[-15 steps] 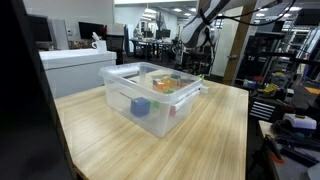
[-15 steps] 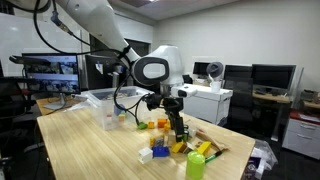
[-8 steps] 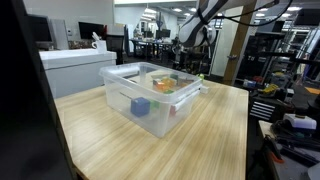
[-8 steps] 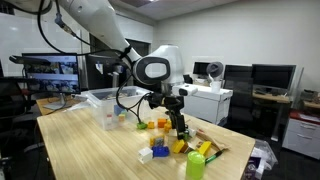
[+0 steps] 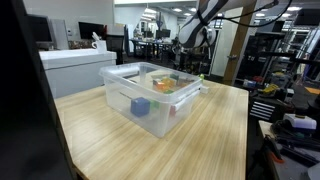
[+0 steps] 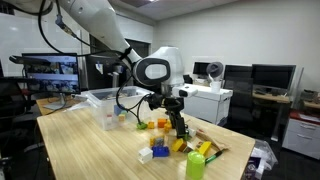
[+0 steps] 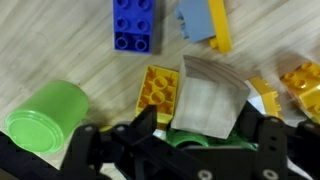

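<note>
- Two fingers [image 7: 270, 140] are seen low over the worktop [image 7: 60, 45] in the wrist view. They are set wide apart with the grey block [image 7: 212, 100] between them, and no grip on it is shown.
- A yellow brick [image 7: 160, 92] is laid just beside the grey block, on the side of the green cylinder [image 7: 45, 120].
- A blue brick [image 7: 135, 25] is found beyond the yellow brick, apart from the grey block.
- A light-blue piece [image 7: 198, 18], with a yellow bar [image 7: 221, 28] at its edge, is placed near the grey block, on the side away from the fingers.
- An orange brick [image 7: 303, 85] is seen on the grey block's side opposite the green cylinder.
- A clear bin [image 6: 103, 105] is stood well apart from the grey block in an exterior view.
</note>
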Controlling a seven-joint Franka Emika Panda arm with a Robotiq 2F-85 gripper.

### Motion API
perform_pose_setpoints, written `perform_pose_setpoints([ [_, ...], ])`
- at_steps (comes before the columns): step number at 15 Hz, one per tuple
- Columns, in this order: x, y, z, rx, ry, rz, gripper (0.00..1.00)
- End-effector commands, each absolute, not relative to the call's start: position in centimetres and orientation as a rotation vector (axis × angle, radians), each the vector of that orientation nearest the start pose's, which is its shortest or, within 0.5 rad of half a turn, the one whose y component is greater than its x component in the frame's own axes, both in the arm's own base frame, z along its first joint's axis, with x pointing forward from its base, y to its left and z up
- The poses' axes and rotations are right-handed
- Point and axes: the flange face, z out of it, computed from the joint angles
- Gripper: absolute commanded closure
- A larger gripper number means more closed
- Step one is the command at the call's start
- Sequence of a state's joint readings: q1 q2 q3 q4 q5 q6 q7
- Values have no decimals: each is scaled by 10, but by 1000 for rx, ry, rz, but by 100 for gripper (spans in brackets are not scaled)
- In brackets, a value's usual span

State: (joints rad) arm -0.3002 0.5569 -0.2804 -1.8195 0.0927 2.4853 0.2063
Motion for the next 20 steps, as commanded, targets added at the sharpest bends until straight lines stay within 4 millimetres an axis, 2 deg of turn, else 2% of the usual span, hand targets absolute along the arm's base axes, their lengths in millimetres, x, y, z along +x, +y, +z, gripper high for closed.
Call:
perform_pose_setpoints([
  [1, 563, -352, 244, -2959, 1298, -164, 47],
  [6, 567, -349, 246, -2961, 1289, -169, 78],
  [8, 567, -348, 246, -2965, 1287, -164, 96],
  [10, 568, -345, 251, -2959, 1281, -163, 98],
  [11, 569, -343, 257, -2954, 1271, -156, 69],
  [12, 570, -340, 265, -2947, 1263, -166, 72],
  [13, 571, -338, 270, -2944, 1256, -174, 70],
  [17, 581, -334, 293, -2921, 1242, -222, 42],
  [20, 577, -338, 291, -2919, 1259, -197, 21],
])
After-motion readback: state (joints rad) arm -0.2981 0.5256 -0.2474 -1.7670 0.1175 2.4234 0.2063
